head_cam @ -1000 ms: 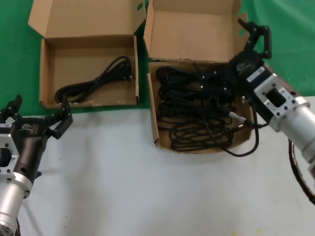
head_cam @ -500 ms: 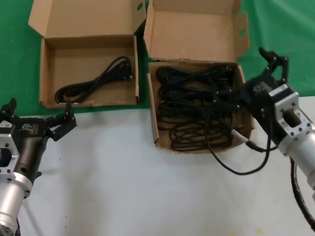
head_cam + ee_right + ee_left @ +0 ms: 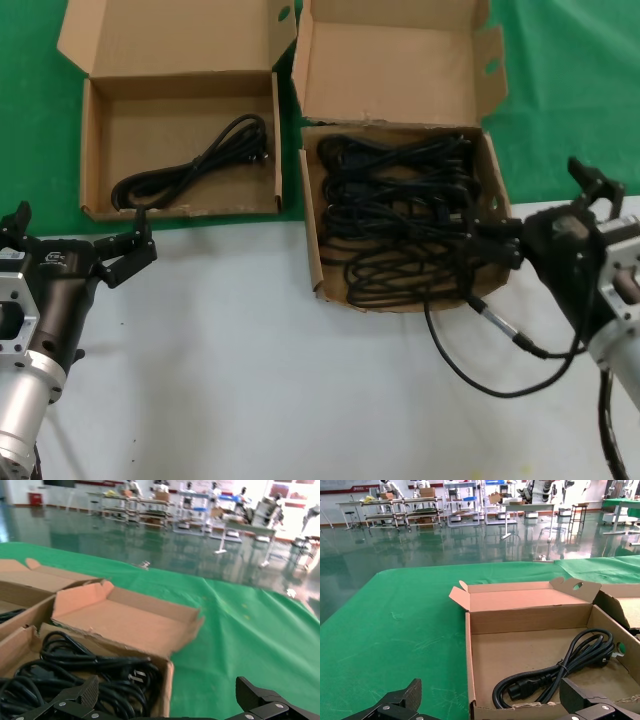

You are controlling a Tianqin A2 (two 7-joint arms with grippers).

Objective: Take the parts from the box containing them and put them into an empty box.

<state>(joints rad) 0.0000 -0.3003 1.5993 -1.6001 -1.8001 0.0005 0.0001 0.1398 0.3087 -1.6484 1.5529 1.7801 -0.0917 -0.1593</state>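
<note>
Tabletop (image 3: 250, 380): white in front of me, with a green cloth behind it.
Boxes: the square box (image 3: 400, 215) is full of tangled black cables (image 3: 395, 225). The wide box (image 3: 180, 140) holds one cable (image 3: 195, 165).
Right hand (image 3: 560, 225): fingers spread, just outside the square box, beside a thin wire (image 3: 480, 345).
Left hand (image 3: 75, 250): spread too, waiting near the wide box.
Feel: I think the cables are soft, floppy and knotted, so I would grab a thick loop in the middle.

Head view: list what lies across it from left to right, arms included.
left gripper → wide shallow box holding one cable bundle → squarish box full of cable bundles → thin wire with metal connector → right gripper
</note>
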